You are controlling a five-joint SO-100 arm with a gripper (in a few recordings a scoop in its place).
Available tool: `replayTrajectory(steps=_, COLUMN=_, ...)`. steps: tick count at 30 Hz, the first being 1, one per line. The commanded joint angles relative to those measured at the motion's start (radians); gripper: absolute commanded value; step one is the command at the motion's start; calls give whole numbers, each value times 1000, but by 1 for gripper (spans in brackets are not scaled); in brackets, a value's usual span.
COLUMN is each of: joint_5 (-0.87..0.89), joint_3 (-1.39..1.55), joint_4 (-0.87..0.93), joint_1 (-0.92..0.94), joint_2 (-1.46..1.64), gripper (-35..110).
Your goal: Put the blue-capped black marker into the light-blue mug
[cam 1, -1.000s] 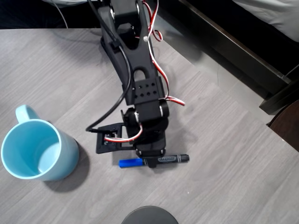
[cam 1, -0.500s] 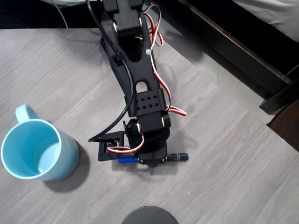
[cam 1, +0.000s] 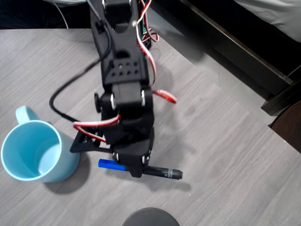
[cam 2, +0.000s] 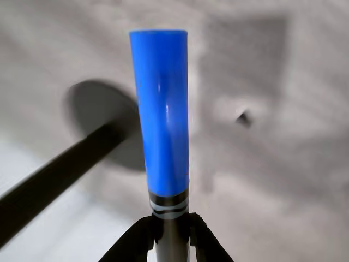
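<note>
Fingers (cam 2: 172, 229) pinch the marker (cam 1: 162, 173) at its barrel, lower centre of the overhead view; mug (cam 1: 21, 162) stands at lower left on the surface (cam 1: 225, 155).

The overhead view looks straight down on the table (cam 1: 225, 155), arm base at twelve o'clock. The wrist view sits very near, looking along the blue-capped black marker (cam 2: 162, 117), cap toward twelve o'clock. Both views share marker (cam 1: 141, 168) and tabletop.
</note>
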Motion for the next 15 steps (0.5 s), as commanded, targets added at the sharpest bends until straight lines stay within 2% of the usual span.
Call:
replayTrajectory(steps=1, joint_5=61, joint_3=-41, joint_4=9, joint_1=61, joint_2=176, gripper=0)
replayTrajectory(steps=6, joint_5=149, joint_3=-40, joint_4=5, joint_1=230, joint_2=279, gripper=0)
replayTrajectory(steps=9, joint_5=291, joint_3=-32, joint_4=-5, joint_1=362, joint_2=281, gripper=0)
replayTrajectory(steps=15, joint_5=414, joint_3=146, joint_4=-247, joint_1=506, joint_2=285, gripper=0)
